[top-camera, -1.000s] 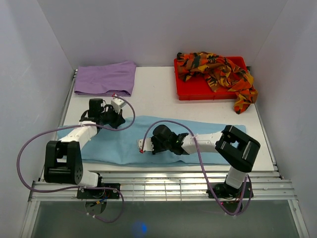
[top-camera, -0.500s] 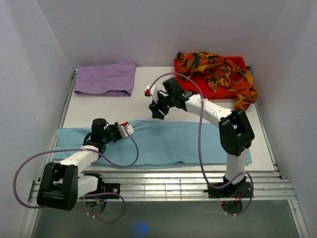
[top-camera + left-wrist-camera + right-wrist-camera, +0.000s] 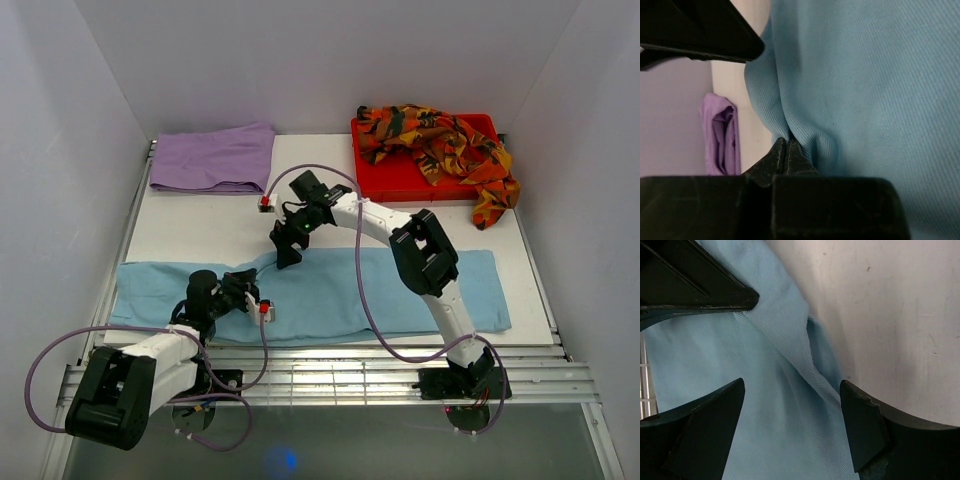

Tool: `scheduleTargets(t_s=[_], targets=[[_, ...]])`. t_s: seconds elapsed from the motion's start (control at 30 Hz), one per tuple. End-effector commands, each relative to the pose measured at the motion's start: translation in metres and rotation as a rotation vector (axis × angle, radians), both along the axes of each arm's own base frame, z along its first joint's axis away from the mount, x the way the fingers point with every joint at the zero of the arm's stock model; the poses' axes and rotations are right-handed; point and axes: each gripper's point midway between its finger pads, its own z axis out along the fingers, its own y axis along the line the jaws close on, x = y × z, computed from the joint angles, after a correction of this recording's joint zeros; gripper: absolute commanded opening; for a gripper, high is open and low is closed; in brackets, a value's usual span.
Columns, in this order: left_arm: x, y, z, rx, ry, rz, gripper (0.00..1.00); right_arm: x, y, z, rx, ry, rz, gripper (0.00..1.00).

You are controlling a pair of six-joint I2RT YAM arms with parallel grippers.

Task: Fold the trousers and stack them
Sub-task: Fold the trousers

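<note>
Trousers in an orange, red and black pattern [image 3: 440,140] fill the red tray [image 3: 383,186], well beyond and to the right of the right pincer [image 3: 287,248]. One end spills over the tray's right rim onto the white table [image 3: 200,225]. Light blue trousers [image 3: 400,285] lie spread lengthwise across the table beneath both pincers. The left pincer [image 3: 243,293] is clamped on a small ridge of this blue cloth, its fingertips pressed together around the fold in the left wrist view, with cloth on the right and bare white table on the left. The right pincer, just beyond the left one, hangs with its fingers [image 3: 705,430] spread wide over the far hem of the blue pair, where a raised crease runs between them; it grips nothing. Folded lilac trousers [image 3: 212,158] rest well beyond the left pincer and to the left of the right one, apart from the blue pair.
</note>
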Motion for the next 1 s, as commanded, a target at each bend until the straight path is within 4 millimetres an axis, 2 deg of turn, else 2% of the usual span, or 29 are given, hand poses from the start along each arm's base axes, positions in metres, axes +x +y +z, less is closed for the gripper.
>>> scheduleTargets(t_s=[0.0, 0.13, 0.3, 0.43, 0.5, 0.53, 0.57, 0.6, 0.63, 0.67, 0.7, 0.8, 0.83, 0.87, 0.9, 0.97], targets=[[-0.017, -0.007, -0.006, 0.073, -0.110, -0.113, 0.01, -0.012, 0.006, 0.014, 0.048, 0.081, 0.018, 0.82], [-0.026, -0.009, -0.012, 0.118, -0.152, -0.167, 0.03, -0.012, 0.012, 0.012, 0.064, 0.125, 0.005, 0.83], [-0.036, -0.013, -0.017, 0.155, -0.193, -0.236, 0.04, -0.010, 0.021, 0.022, 0.105, 0.149, 0.011, 0.83], [-0.042, -0.016, -0.019, 0.181, -0.227, -0.282, 0.05, -0.014, 0.026, 0.027, 0.142, 0.187, 0.029, 0.78], [-0.044, -0.018, -0.018, 0.185, -0.242, -0.298, 0.07, -0.016, 0.029, 0.030, 0.156, 0.201, 0.043, 0.64], [-0.044, -0.018, -0.018, 0.189, -0.245, -0.299, 0.08, -0.018, 0.029, 0.029, 0.156, 0.204, 0.047, 0.51], [-0.044, -0.018, -0.019, 0.192, -0.247, -0.299, 0.10, -0.018, 0.029, 0.030, 0.159, 0.201, 0.051, 0.45], [-0.042, -0.017, -0.016, 0.193, -0.258, -0.293, 0.13, -0.020, 0.028, 0.028, 0.157, 0.202, 0.054, 0.38], [-0.040, -0.017, -0.014, 0.191, -0.264, -0.285, 0.17, -0.019, 0.027, 0.030, 0.159, 0.193, 0.054, 0.23], [-0.039, -0.017, -0.011, 0.178, -0.263, -0.273, 0.28, -0.019, 0.026, 0.030, 0.163, 0.176, 0.061, 0.14], [-0.036, -0.016, -0.008, 0.169, -0.266, -0.262, 0.57, -0.017, 0.025, 0.029, 0.154, 0.156, 0.051, 0.08], [-0.023, -0.013, 0.012, 0.104, -0.264, -0.186, 0.77, -0.010, 0.021, 0.025, 0.136, 0.093, 0.018, 0.08], [-0.018, -0.010, 0.017, 0.092, -0.251, -0.153, 0.78, -0.012, 0.016, 0.024, 0.130, 0.082, 0.004, 0.08], [-0.009, -0.011, 0.038, 0.040, -0.258, -0.120, 0.79, -0.007, 0.019, 0.027, 0.158, 0.043, -0.003, 0.08], [-0.010, -0.010, 0.032, 0.022, -0.189, -0.104, 0.80, -0.002, 0.017, 0.024, 0.151, 0.019, -0.031, 0.08], [-0.001, -0.013, 0.060, -0.034, -0.184, -0.084, 0.82, 0.001, 0.018, 0.026, 0.171, -0.015, -0.048, 0.08]])
